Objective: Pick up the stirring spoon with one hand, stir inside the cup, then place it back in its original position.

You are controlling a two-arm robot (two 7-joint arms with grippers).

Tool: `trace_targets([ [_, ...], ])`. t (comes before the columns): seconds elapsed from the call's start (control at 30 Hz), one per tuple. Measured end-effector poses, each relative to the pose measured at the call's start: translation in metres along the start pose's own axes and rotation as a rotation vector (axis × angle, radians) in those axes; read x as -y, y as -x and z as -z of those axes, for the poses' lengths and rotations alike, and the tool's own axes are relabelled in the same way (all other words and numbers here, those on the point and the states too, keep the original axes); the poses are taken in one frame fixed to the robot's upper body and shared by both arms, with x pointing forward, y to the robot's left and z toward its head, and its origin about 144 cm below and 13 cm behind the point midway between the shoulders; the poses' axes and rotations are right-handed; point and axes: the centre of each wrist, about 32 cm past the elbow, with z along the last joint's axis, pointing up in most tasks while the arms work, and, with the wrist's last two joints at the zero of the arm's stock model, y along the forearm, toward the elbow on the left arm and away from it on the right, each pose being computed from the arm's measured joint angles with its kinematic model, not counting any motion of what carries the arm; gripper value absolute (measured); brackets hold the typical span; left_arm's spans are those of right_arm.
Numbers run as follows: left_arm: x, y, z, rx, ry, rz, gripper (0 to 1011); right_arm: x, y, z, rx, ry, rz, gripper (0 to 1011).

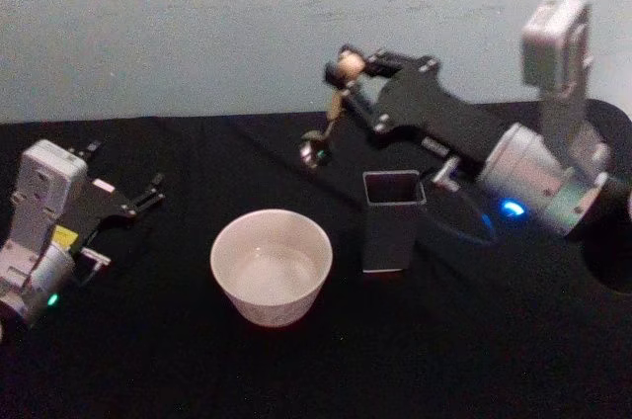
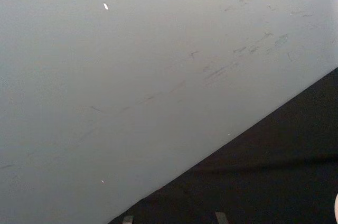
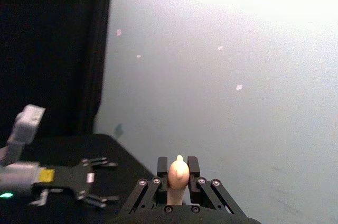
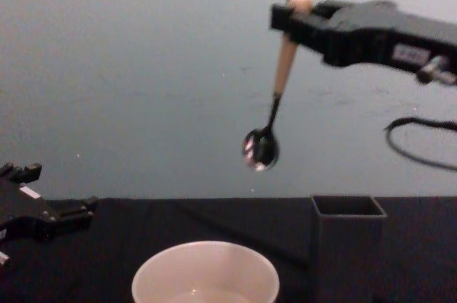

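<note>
My right gripper [image 1: 351,68] is shut on the top of the stirring spoon [image 4: 275,99], just below its pale knob [image 3: 178,172]. The spoon hangs high in the air, handle up and shiny bowl [image 4: 260,149] down, tilted a little. It is above the table between the cream cup [image 1: 271,266] and the dark grey square holder [image 1: 392,221], well clear of both. In the chest view the cup [image 4: 206,276] sits low at centre and the holder [image 4: 348,246] stands to its right. My left gripper [image 1: 153,192] rests open at the left of the table, away from the cup.
A black cloth [image 1: 148,360] covers the table, and a pale wall [image 1: 197,24] runs behind it. A dark cable [image 4: 421,146] loops below the right arm. Free room lies in front of the cup and the holder.
</note>
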Motion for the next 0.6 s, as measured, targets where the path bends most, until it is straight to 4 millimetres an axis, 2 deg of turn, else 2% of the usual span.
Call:
trace_targets([
  [0.27, 0.000, 0.000, 0.000, 0.000, 0.000, 0.000, 1001, 0.019, -0.011, -0.009, 0.016, 0.004, 0.063, 214],
  [0.6, 0.000, 0.000, 0.000, 0.000, 0.000, 0.000, 1001, 0.036, -0.007, -0.004, -0.002, 0.086, 0.121, 214],
])
